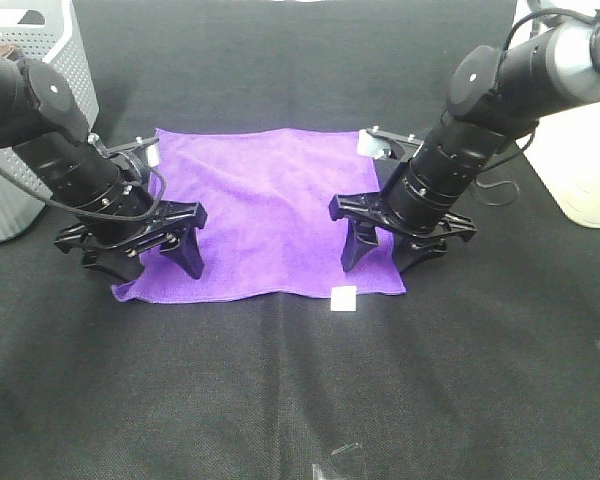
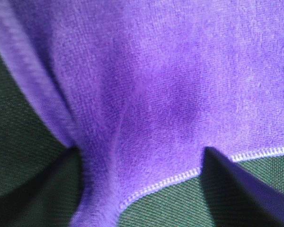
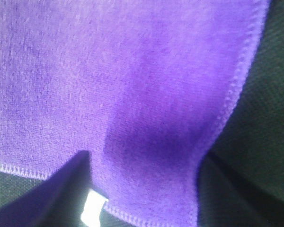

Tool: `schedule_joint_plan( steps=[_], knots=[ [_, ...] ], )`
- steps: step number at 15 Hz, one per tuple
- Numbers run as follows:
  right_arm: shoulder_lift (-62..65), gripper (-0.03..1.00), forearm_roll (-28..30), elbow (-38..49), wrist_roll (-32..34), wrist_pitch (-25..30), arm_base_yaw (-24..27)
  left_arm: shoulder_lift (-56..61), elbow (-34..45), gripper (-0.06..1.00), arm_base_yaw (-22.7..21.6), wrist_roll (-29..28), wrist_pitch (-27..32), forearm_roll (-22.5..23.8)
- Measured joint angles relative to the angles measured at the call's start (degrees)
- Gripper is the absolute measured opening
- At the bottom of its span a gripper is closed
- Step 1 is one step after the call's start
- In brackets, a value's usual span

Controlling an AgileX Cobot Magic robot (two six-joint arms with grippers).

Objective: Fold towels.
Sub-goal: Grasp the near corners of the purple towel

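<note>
A purple towel lies flat on the black table, with a white tag at its front edge. My left gripper is open and stands over the towel's front-left corner, one finger on each side of it. My right gripper is open over the front-right corner in the same way. In the left wrist view the towel fills the frame, its stitched hem between the dark fingers. The right wrist view shows the towel, its hem and the tag between the fingers.
A grey perforated bin stands at the back left behind the left arm. A white container stands at the right edge. The right arm's wrist camera shows near the towel's far right corner. Black tablecloth stretches in front.
</note>
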State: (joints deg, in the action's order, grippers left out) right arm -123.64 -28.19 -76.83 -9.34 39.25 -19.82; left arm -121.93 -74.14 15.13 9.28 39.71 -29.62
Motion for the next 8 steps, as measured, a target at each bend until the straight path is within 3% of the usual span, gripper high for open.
schedule_joint_plan(
  steps=[4,5,8],
  knots=[
    [-0.4,0.26,0.97,0.06,-0.06,-0.52,0.0,-0.57,0.17,0.26,0.29,0.0,0.11,-0.92],
    [-0.4,0.26,0.97,0.06,-0.06,-0.52,0.0,-0.57,0.17,0.26,0.29,0.0,0.11,-0.92],
    [-0.57,0.03,0.97,0.17,-0.06,-0.86,-0.11,-0.63,0.17,0.01,0.29,0.4,0.11,-0.92]
  ],
)
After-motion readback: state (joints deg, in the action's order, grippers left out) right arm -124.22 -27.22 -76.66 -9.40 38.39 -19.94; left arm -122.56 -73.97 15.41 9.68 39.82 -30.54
